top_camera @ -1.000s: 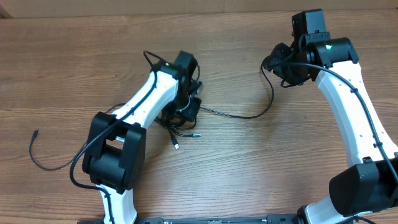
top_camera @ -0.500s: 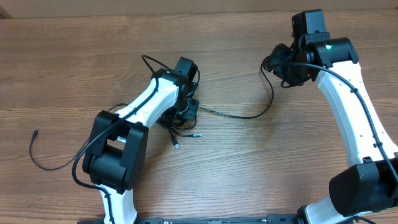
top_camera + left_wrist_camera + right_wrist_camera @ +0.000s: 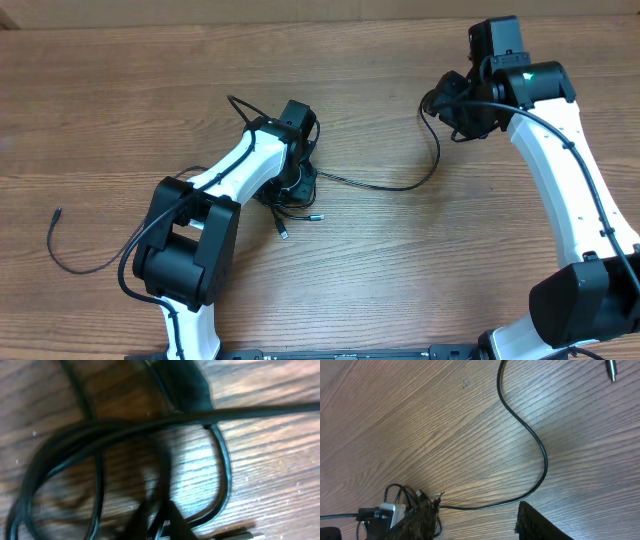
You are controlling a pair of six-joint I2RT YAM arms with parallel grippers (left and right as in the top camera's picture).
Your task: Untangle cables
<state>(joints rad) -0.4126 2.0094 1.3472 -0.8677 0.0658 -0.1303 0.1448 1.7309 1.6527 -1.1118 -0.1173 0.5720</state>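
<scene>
The left arm (image 3: 240, 165) and right arm (image 3: 570, 180) are glossy white shells between chunky black joint housings (image 3: 185, 245), each with a thin black cable (image 3: 588, 165) running along it. A small green light (image 3: 527, 75) glows near the right wrist (beside a boxy black camera (image 3: 497, 40)). The right gripper (image 3: 479, 510) has dark fingers (image 3: 540, 522).

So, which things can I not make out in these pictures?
Overhead: the left arm hides most of the left end effector and of the cable tangle.
Left wrist: the tangle is blurred, too close; which cable crosses which is unclear.
Right wrist: the top edge cuts off the long cable; the bottom edge cuts the right end effector.
</scene>
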